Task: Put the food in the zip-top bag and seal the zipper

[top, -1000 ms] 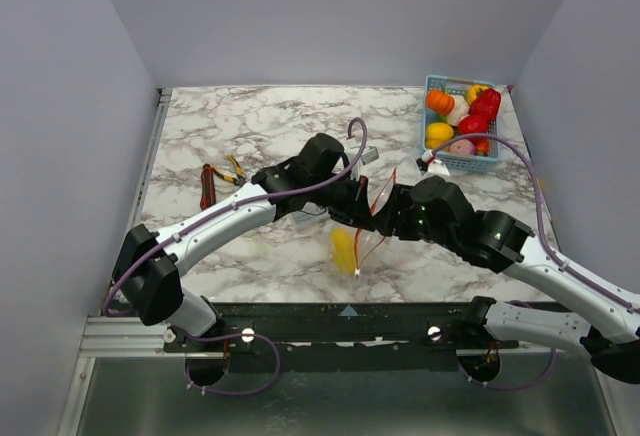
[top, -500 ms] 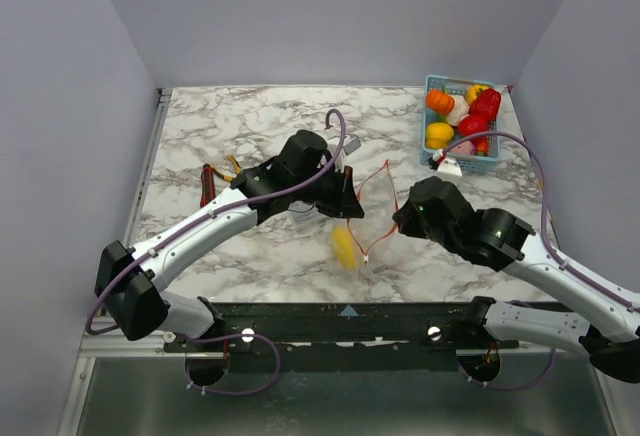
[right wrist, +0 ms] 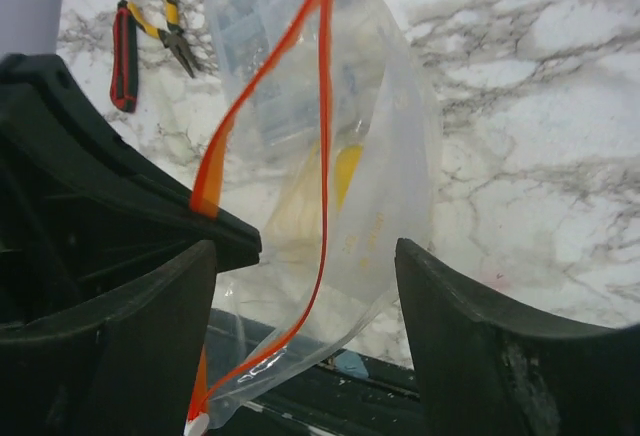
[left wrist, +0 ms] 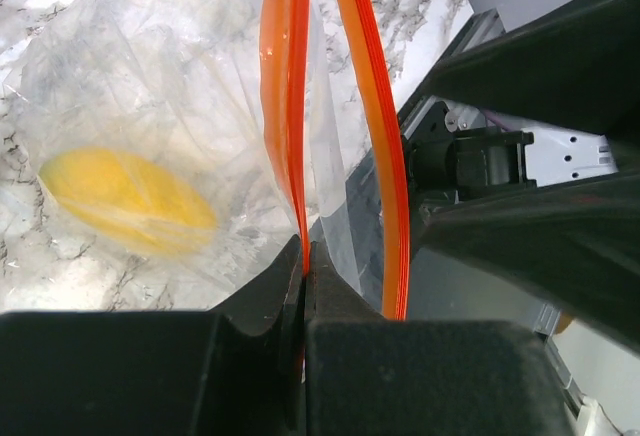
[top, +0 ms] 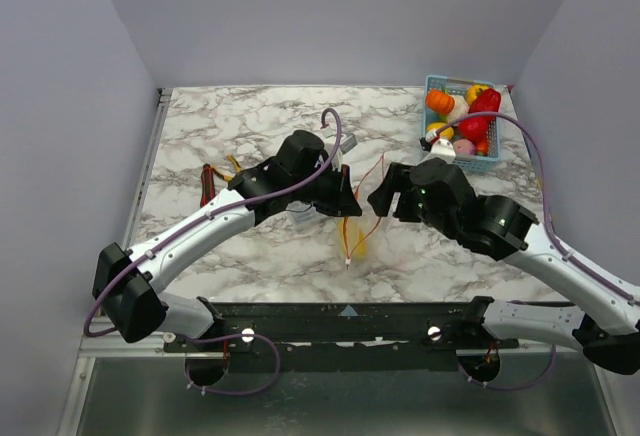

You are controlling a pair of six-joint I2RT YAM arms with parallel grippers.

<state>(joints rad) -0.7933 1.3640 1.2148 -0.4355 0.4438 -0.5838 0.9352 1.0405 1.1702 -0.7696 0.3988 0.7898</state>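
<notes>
Left claw (left wrist: 305,256) clamped shut on the zipper (left wrist: 283,106); zip-top bag (left wrist: 180,76) hangs over the table (top: 250,116), mouth open, yellow food (left wrist: 125,201) inside. Right claw (top: 380,196) open, empty, at the bag's 3 o'clock; zipper runs 12 to 6 o'clock.

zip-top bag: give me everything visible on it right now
Clear, crinkly plastic zip-top bag with a red-orange zipper along its mouth; the two strips stand apart, so it is unsealed. The left claw is shut on one strip and holds the bag up. One yellow food piece sits inside. The right claw is open on either side of it, apparently not touching.
</notes>
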